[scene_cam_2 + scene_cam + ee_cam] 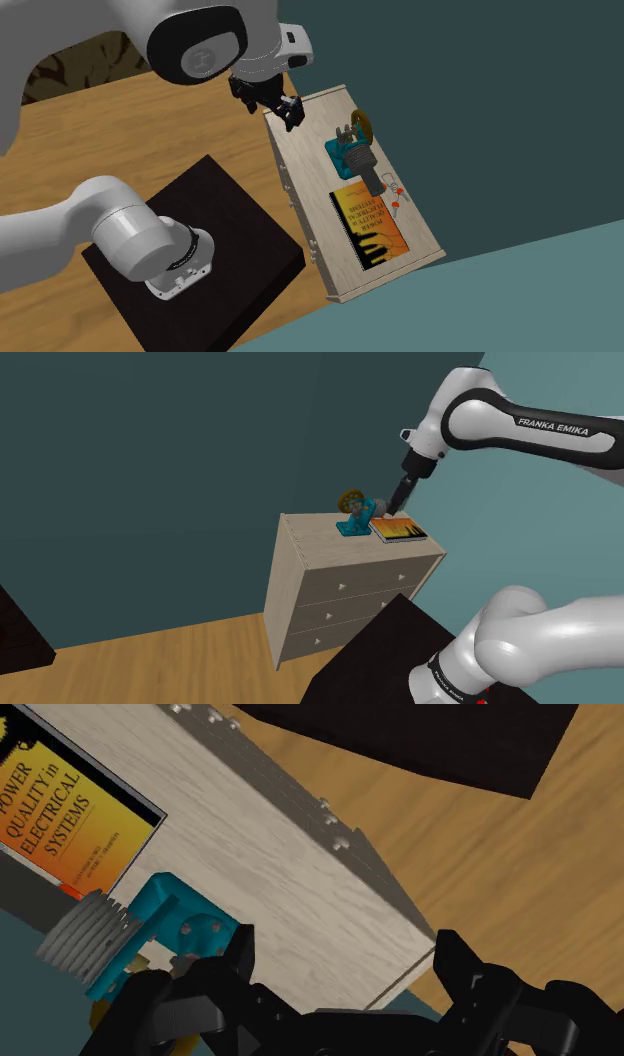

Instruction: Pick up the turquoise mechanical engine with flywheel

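Engine (pixel 356 514), turquoise, upright on the pale wooden dresser (pixel 330 547), toward the wall side of its top. Brassy flywheel (pixel 350 499) at one end, grey ribbed cylinder (pixel 85 939) at the other.

In the shoulder view, placed at 9 o'clock of an orange book (pixel 398 531) lying flat, just beside it. In the second exterior view, placed at 12 o'clock of that book, with a thin strip of bare top between. Small red-and-pale item (pixel 397 196) at 4 o'clock of the engine there, too small to name.

Black gripper (pixel 286 108) hanging over the dresser's front edge, at 10 o'clock of the engine in the second exterior view, near but not touching. Fingers spread wide, with nothing between them but bare dresser top and its edge. Seen from the wrist, engine just outside one fingertip (pixel 240 959), not within the gap.

Three drawers (pixel 345 614) down the dresser front. Black stand (pixel 255 255) on wooden floor (pixel 150 662), dark teal wall (pixel 150 472) behind the dresser.
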You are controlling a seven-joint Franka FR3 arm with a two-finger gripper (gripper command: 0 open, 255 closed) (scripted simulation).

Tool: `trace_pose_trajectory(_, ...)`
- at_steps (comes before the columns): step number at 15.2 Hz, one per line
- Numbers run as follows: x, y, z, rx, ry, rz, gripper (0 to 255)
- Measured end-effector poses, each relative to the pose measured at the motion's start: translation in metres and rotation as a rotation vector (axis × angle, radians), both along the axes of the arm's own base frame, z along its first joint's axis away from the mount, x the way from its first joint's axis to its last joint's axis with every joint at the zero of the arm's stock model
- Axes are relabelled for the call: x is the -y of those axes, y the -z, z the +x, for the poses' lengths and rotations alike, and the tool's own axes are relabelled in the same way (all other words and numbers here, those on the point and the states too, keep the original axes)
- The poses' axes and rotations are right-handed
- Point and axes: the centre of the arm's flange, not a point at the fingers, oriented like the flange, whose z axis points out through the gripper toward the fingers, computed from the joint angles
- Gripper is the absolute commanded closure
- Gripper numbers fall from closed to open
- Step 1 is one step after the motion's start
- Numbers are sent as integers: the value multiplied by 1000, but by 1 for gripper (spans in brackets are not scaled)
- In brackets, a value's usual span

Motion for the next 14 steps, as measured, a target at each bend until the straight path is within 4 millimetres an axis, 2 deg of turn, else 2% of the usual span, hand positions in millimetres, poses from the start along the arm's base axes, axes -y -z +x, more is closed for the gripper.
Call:
trace_pose_trajectory(5, 48, 29, 34, -2, -112, -6, 0)
trace_pose_trajectory(8, 75, 39, 57, -3, -178, -9, 0)
trace_pose_trajectory(14, 126, 66, 114, -5, -311, -17, 0)
